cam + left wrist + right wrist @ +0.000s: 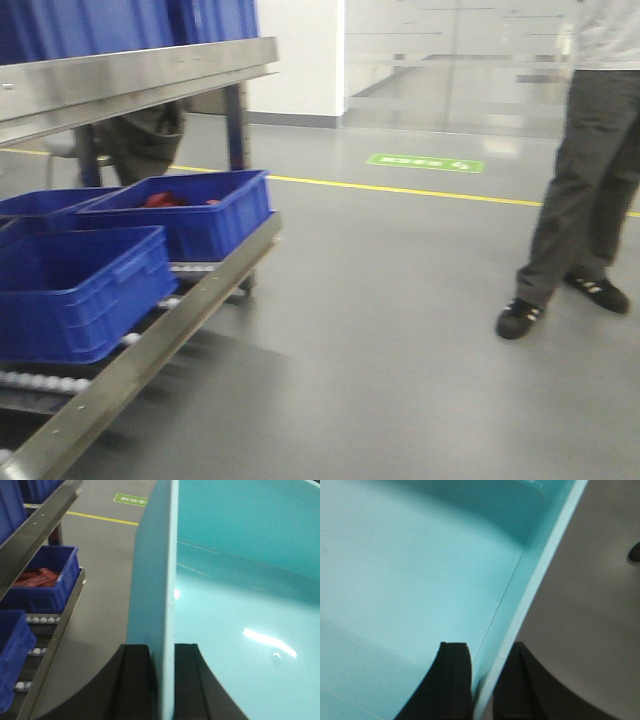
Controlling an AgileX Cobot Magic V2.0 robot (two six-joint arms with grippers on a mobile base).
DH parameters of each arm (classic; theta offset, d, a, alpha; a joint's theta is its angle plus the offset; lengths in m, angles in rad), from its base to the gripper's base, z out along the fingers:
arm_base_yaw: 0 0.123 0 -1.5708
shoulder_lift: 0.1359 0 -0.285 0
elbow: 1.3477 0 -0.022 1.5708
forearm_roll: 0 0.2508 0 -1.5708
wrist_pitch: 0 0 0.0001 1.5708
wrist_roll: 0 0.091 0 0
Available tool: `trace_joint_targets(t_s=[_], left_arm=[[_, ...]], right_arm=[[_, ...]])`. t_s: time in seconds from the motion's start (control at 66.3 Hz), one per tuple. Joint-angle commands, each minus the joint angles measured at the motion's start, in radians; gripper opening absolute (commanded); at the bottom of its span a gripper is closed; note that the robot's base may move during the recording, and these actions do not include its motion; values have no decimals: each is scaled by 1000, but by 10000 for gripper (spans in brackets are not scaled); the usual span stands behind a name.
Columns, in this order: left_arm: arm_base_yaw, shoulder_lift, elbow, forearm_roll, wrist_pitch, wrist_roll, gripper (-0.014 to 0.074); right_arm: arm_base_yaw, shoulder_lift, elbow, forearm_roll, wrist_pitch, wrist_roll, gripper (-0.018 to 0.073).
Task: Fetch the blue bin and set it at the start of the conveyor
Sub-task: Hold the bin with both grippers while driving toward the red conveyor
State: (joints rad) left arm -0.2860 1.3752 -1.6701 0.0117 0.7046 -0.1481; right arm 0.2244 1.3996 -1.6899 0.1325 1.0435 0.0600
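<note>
Presently: bin (pixel 240 605) carried by both side walls, clear of the floor (pixel 380 330).
Left hand (pixel 162 685) is clamped over one wall, with one finger (pixel 135 680) outside and the other inside. Right hand (pixel 487 687) grips the far wall likewise (rim pinched between its fingers). A roller rack (pixel 150 350) with dark blue crates (pixel 80 290) stands to the bin's left. A person (pixel 580 200) stands ahead.

Bright overhead light glares off the blue bin (pixel 240 595); the front view is motion-blurred.
</note>
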Motion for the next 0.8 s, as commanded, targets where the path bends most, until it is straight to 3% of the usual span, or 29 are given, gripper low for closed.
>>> trace_joint_targets(t_s=[0.0, 0.784], left_arm=[[1, -15, -11, -25, -78, -20, -111], [1, -15, -11, -25, -78, -20, -111]], right_arm=[[-5, -12, -6, -41, -6, -32, -151], [-5, -12, -6, -41, -6, -32, -151]])
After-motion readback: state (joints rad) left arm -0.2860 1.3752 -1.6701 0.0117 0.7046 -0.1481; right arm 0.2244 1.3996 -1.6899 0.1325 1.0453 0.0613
